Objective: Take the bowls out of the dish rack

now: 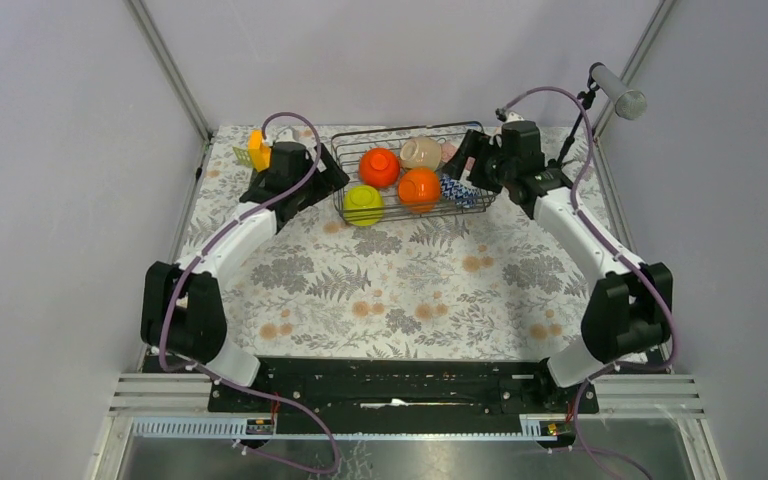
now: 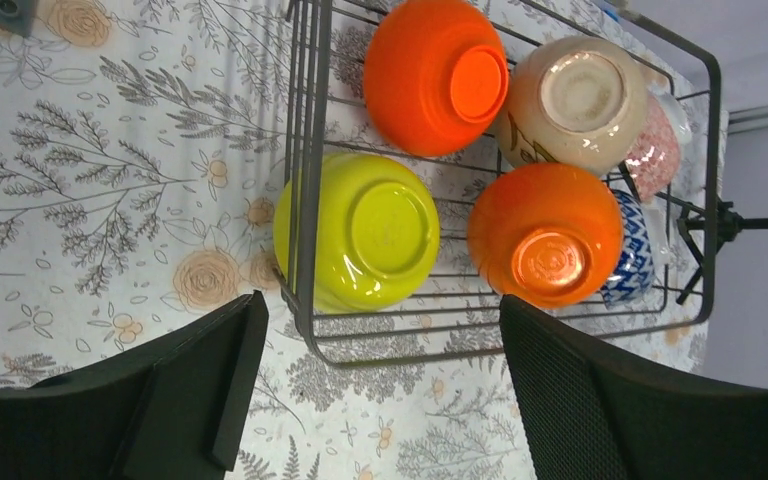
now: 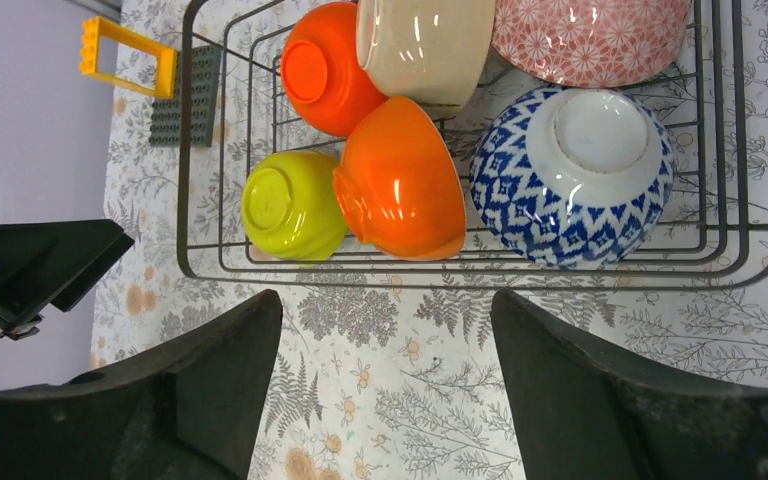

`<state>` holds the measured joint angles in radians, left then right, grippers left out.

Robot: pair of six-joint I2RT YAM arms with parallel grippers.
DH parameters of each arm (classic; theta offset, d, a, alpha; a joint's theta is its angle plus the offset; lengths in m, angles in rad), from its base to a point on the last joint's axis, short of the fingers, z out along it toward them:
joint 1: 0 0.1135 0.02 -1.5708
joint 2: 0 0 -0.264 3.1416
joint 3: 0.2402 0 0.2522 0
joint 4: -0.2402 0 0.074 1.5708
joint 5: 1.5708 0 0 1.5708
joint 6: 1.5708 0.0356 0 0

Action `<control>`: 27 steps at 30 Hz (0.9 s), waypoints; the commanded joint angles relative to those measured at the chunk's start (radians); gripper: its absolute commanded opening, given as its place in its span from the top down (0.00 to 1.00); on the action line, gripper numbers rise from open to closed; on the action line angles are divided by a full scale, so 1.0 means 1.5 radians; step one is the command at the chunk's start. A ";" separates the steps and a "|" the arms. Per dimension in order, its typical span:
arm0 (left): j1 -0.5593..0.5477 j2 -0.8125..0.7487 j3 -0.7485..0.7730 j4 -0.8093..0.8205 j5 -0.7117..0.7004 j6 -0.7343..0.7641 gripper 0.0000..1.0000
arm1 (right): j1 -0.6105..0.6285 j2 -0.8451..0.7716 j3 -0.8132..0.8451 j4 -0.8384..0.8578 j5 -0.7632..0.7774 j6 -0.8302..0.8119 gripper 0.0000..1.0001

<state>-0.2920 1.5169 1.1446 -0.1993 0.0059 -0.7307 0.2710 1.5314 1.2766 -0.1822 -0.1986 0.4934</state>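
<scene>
The dish rack [image 1: 400, 130] stands at the back middle of the table and holds six upturned bowls: two orange [image 1: 379, 167] [image 1: 419, 187], a yellow-green [image 1: 362, 203], a cream [image 1: 421, 152], a pink patterned [image 1: 448, 152] and a blue-and-white [image 1: 457, 190]. My left gripper [image 1: 325, 182] is open and empty at the rack's left end, nearest the yellow-green bowl [image 2: 360, 230]. My right gripper [image 1: 470, 160] is open and empty at the rack's right end, nearest the blue-and-white bowl [image 3: 575, 175].
A small orange-yellow block [image 1: 258, 150] and a flat dark grey plate [image 3: 185, 95] lie left of the rack. A stand with a grey cylinder [image 1: 615, 90] rises at the back right. Grey walls close in the table on three sides.
</scene>
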 commanded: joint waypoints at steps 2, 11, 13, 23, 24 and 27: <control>0.000 0.050 0.058 0.004 -0.037 0.038 0.13 | 0.019 0.066 0.079 -0.019 0.041 -0.013 0.15; 0.000 0.112 0.112 -0.019 -0.085 0.088 0.24 | 0.078 0.177 0.197 -0.054 0.069 -0.031 0.04; 0.000 0.120 0.121 -0.022 -0.084 0.102 0.26 | 0.085 0.198 0.219 -0.069 0.080 -0.034 0.04; -0.001 0.167 0.143 -0.042 -0.075 0.113 0.45 | 0.092 0.237 0.240 -0.091 0.096 -0.042 0.04; -0.002 0.170 0.144 -0.044 -0.076 0.115 0.45 | 0.092 0.240 0.241 -0.092 0.097 -0.041 0.04; -0.002 0.180 0.149 -0.055 -0.083 0.121 0.45 | 0.093 0.252 0.244 -0.097 0.097 -0.039 0.04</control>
<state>-0.2928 1.7710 1.3209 -0.2749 -0.0906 -0.5758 0.4015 1.8900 1.5925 -0.3138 -0.0856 0.4488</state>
